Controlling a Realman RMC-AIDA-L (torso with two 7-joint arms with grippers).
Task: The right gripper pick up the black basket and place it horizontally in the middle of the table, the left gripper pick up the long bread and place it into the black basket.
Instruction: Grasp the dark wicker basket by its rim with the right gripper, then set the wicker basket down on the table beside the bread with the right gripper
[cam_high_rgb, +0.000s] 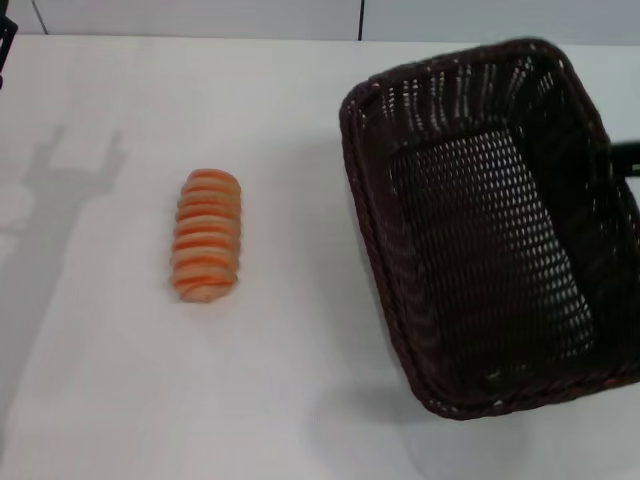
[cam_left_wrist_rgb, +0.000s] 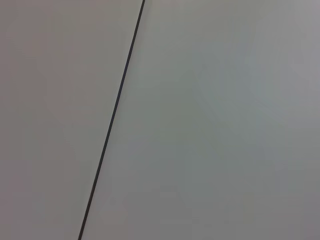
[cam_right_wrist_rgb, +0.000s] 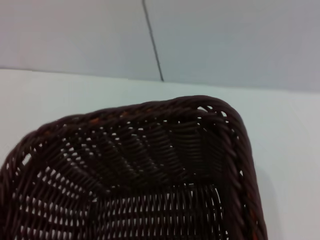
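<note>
While empty, black basket (cam_high_rgb: 500, 230) — (tilted), bread (cam_high_rgb: 207, 235) apart

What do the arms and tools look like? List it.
The right tool is a black bar beside the black basket; the left tool is a black sliver at the head view's far corner. No cables or markings visible.

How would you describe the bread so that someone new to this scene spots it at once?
Start from the white table and find the big dark woven basket on the robot's right. The bread lies by itself to the left of it, apart from the basket. It is a small oblong loaf with orange and cream crosswise stripes, the only brightly coloured thing there.
</note>
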